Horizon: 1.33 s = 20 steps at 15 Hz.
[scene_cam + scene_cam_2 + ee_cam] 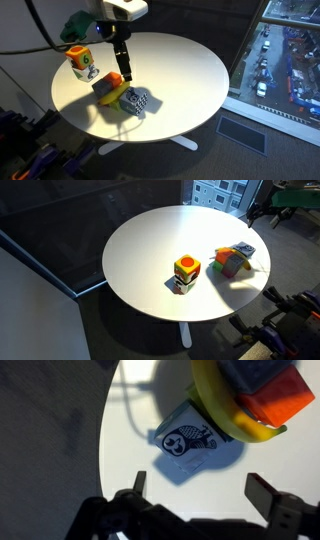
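Seeing my gripper (197, 484) spread wide, empty, above toy pile (122, 92); only wrist view shows owl print (188, 440) clearly; box (186, 273) in all views.

- Daylight comes in from the window (285, 60). The white table (190, 70) is bright in both exterior views, and the floor (250, 150) around it is dim.
- In an exterior view, a broad soft shadow covers one side of the table, over the carton (84, 64) and toy blocks (125, 95).
- Wrist view: the table is blown out to near white. The open gripper (200, 485) is a dark silhouette, and the toy blocks at the top edge are soft and out of focus.
- All frames are low resolution, with fine detail smeared.
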{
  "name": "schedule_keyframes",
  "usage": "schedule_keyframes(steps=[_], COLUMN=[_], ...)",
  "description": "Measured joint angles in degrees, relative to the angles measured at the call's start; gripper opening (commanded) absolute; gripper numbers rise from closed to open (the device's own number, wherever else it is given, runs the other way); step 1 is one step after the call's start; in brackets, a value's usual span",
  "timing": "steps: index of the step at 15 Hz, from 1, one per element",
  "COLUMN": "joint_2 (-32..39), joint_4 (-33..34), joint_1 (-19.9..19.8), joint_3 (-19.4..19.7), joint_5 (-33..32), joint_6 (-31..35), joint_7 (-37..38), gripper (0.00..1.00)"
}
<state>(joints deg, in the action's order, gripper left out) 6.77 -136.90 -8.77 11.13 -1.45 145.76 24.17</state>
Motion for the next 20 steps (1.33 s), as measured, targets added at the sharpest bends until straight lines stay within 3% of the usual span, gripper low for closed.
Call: schedule_keyframes(steps=[8, 20], joint_2=[3.94, 10.49], joint_4=[0.64, 1.73], joint_1=[0.09, 0.51], joint_3=[1.00, 1.36], joint_5=[1.23, 8.20], joint_6=[3.55, 8.87], joint_7=[10.43, 16.73], gripper=[1.00, 1.00])
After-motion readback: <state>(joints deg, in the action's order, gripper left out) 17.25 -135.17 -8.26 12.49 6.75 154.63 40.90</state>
